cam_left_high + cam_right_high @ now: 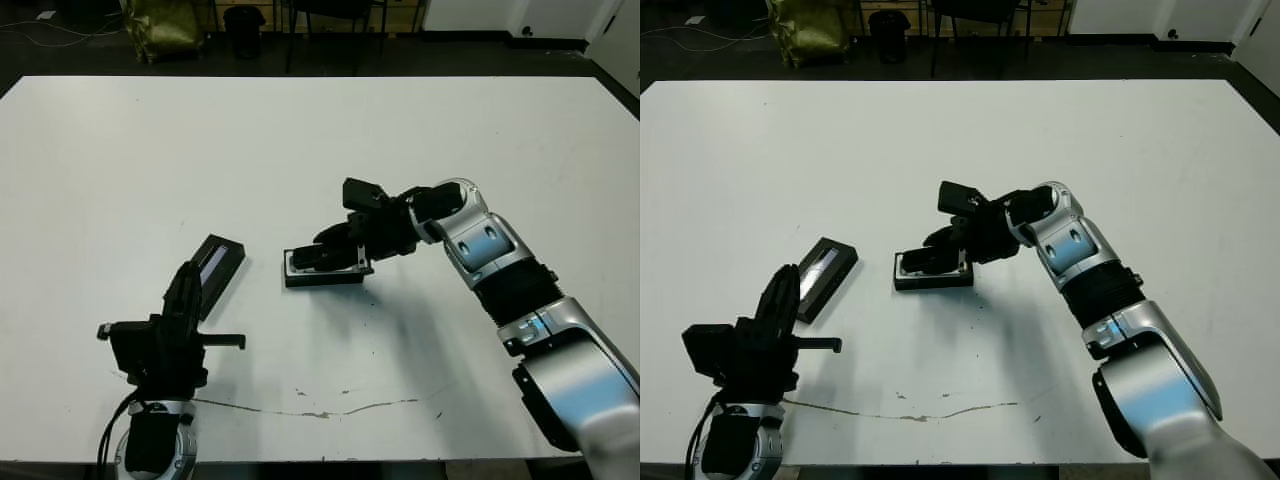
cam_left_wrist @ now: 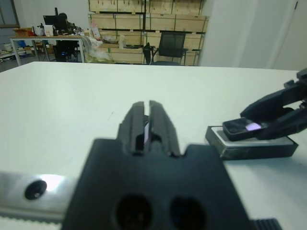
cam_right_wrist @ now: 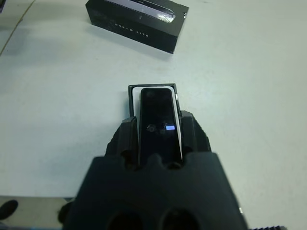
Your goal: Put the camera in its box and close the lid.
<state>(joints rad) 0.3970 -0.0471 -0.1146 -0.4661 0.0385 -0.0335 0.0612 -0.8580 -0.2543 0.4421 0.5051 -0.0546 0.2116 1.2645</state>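
**Camera held over the open box**

While the right arm reaches across the table from the robot's right, bent at the elbow with its silver forearm angled inward, the right gripper [image 1: 325,258] points toward the robot's left and hangs low over the box [image 1: 322,277]. Its two black fingers are clamped on the camera [image 3: 159,125], one on each long side. The camera lies lengthwise over the tray; whether it already rests on the lining cannot be told.

The left arm stands near the table's front edge on the robot's left, wrist raised, and the left gripper [image 2: 147,125] points forward, its fingers drawn together with only a thin slit between them, holding nothing.

The camera is a slim black bar with rounded ends and a glossy face that carries a small bluish-white reflection. The box is a shallow black rectangular tray, its white lining showing as a pale border around the bar. The lid [image 1: 216,262] is a black rectangular cover with a long glossy greyish strip on top and faint lettering along its side; it lies flat and slanted on the table [image 1: 300,150], well apart from the box on the robot's left, just ahead of the left gripper. The table is matte white, with a thin dark scratch near its front edge.

Beyond the table, the left wrist view shows an office chair [image 2: 170,48], stacked wooden crates [image 2: 144,21] and a cluttered desk [image 2: 43,40].
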